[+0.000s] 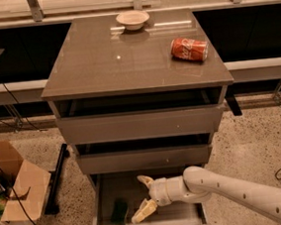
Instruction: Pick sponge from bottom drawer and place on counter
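Note:
The dark green sponge (120, 212) lies on the floor of the pulled-out bottom drawer (183, 219), at its left side. My gripper (143, 198) is inside that drawer, just right of the sponge and apart from it. Its pale fingers (143, 211) are spread wide and hold nothing. The white arm reaches in from the lower right. The glossy grey-brown counter (101, 63) tops the cabinet.
A red soda can (189, 49) lies on its side on the counter's right part. A white bowl (132, 19) stands at the counter's back edge. A cardboard box (14, 191) sits on the floor at the left. Cables lie on the floor at both sides.

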`<state>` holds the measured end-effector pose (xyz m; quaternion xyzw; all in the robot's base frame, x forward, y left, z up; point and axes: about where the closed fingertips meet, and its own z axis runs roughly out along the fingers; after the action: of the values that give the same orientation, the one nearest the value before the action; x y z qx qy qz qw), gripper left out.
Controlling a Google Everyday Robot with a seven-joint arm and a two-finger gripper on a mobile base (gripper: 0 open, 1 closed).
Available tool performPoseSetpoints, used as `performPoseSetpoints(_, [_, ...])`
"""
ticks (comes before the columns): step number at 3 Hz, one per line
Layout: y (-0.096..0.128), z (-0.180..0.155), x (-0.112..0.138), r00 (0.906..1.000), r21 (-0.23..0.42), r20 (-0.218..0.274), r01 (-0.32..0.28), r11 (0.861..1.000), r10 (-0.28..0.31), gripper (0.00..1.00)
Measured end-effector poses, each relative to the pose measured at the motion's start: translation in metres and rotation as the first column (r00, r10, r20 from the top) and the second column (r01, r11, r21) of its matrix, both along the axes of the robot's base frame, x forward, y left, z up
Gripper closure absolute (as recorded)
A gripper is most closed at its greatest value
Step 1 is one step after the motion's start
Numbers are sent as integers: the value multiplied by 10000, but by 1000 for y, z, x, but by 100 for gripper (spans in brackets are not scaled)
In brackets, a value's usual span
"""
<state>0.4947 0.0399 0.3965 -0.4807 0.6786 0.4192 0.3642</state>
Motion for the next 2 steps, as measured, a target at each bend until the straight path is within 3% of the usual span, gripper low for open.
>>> performPoseSetpoints(2, [29,-43,27,9998,-401,83,-197,9990,200,0])
